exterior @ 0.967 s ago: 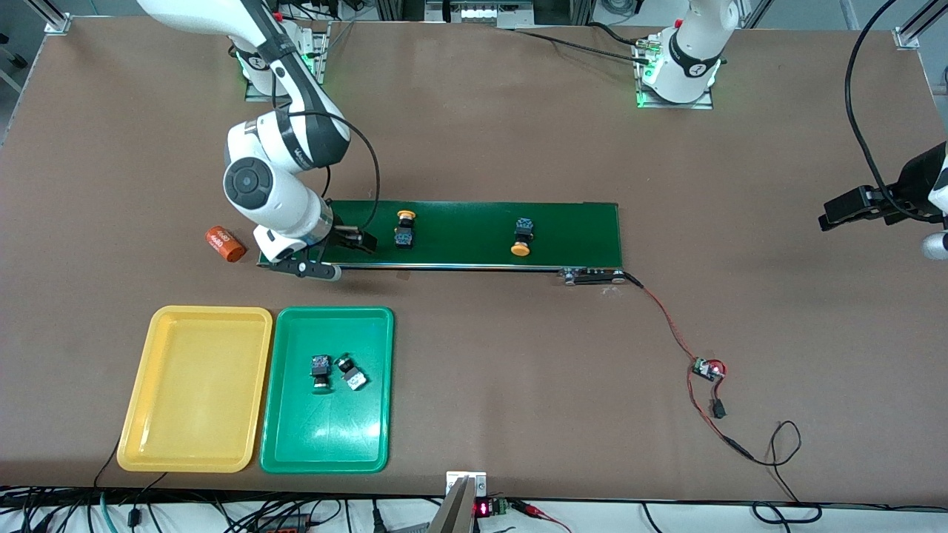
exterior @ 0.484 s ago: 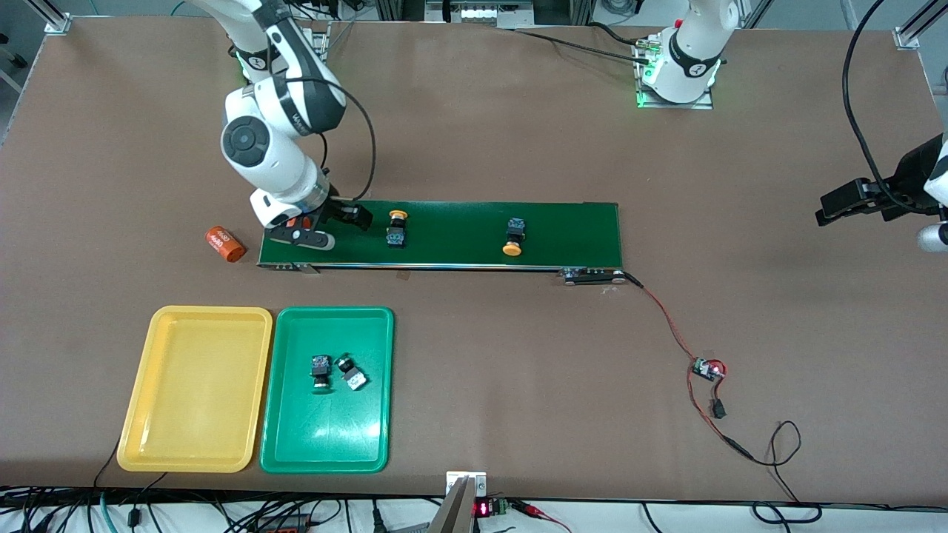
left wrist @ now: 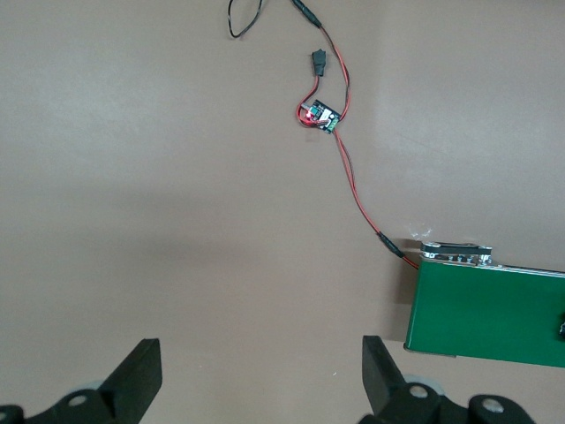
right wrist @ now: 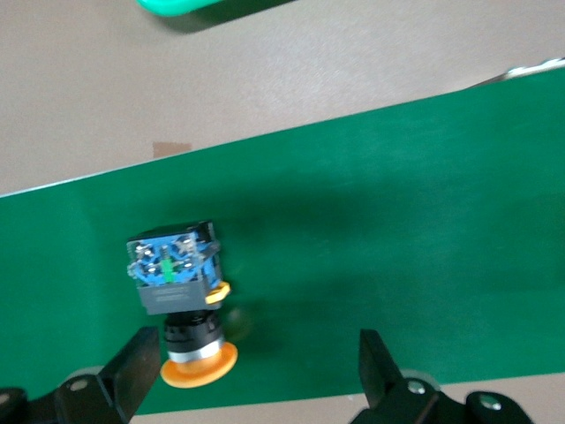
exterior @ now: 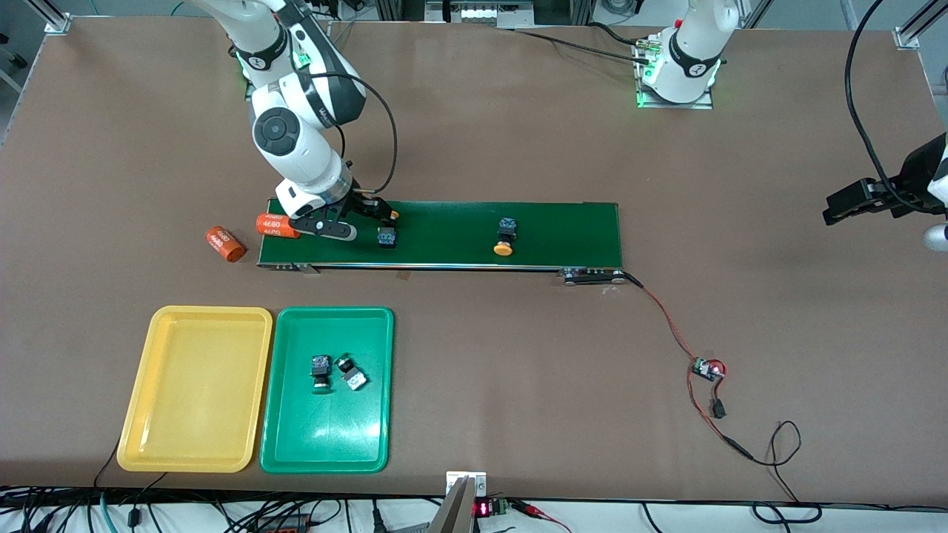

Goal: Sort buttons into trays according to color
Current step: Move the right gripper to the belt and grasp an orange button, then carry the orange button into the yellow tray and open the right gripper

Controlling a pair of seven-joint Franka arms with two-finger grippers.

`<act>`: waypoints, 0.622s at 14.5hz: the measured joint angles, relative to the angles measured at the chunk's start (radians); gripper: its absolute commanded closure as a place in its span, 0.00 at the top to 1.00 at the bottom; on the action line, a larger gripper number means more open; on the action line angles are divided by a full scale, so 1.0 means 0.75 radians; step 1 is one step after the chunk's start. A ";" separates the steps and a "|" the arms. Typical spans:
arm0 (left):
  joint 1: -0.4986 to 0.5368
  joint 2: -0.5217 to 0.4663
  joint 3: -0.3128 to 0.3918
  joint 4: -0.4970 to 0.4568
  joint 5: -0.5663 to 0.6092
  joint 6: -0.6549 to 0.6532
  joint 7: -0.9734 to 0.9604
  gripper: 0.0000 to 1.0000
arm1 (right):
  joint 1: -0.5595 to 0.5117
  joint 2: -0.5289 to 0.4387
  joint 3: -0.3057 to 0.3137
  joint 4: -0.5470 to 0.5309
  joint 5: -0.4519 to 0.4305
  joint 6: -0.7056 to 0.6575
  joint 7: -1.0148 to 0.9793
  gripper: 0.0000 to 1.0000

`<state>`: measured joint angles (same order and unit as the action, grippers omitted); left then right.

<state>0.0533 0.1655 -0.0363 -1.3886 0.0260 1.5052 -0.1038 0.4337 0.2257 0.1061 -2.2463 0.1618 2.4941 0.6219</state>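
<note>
Carried along the long dark-green conveyor belt (exterior: 474, 235) toward the right arm's end, both yellow-capped push-button switches have shifted; the first yellow-capped button (exterior: 386, 233) now lies under the right gripper (exterior: 368, 220), whose fingers are spread apart. Two green-capped buttons (exterior: 337, 372) sit in the green plastic tray (exterior: 289, 437), beside the yellow plastic tray (exterior: 196, 389). Waiting over bare table, the left gripper (exterior: 852, 203) is likewise spread wide.

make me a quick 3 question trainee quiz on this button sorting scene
1. True or false: the yellow tray holds two buttons.
2. How many yellow-capped buttons lie on the conveyor belt?
3. The right gripper is: A) open over the yellow-capped button B) shut on an orange cylinder C) waiting off the belt.

Key: 1 false, both sit in the green tray; 2 two; 3 A.
</note>
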 measured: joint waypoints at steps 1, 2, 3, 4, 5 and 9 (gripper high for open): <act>0.000 0.000 0.003 0.000 -0.001 0.000 0.021 1.00 | 0.008 0.015 0.000 0.000 0.000 0.020 0.001 1.00; -0.001 0.000 0.004 0.000 -0.002 0.000 0.042 1.00 | 0.013 0.031 0.000 0.000 -0.001 0.036 -0.002 1.00; -0.004 0.000 0.005 0.000 -0.004 0.000 0.055 1.00 | 0.015 0.042 0.000 0.000 -0.002 0.046 -0.023 1.00; -0.008 0.000 0.005 0.000 -0.004 0.000 0.063 1.00 | 0.015 0.048 -0.001 0.000 -0.002 0.049 -0.070 1.00; -0.010 0.000 0.005 0.000 -0.004 0.000 0.066 1.00 | 0.012 0.050 -0.003 0.000 -0.002 0.050 -0.127 1.00; -0.002 0.000 0.018 -0.003 -0.004 0.002 0.068 1.00 | -0.009 0.054 -0.011 0.000 -0.002 0.050 -0.235 1.00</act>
<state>0.0517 0.1654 -0.0224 -1.3912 0.0231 1.5070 -0.0531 0.4267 0.2659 0.0976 -2.2465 0.1603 2.5319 0.4458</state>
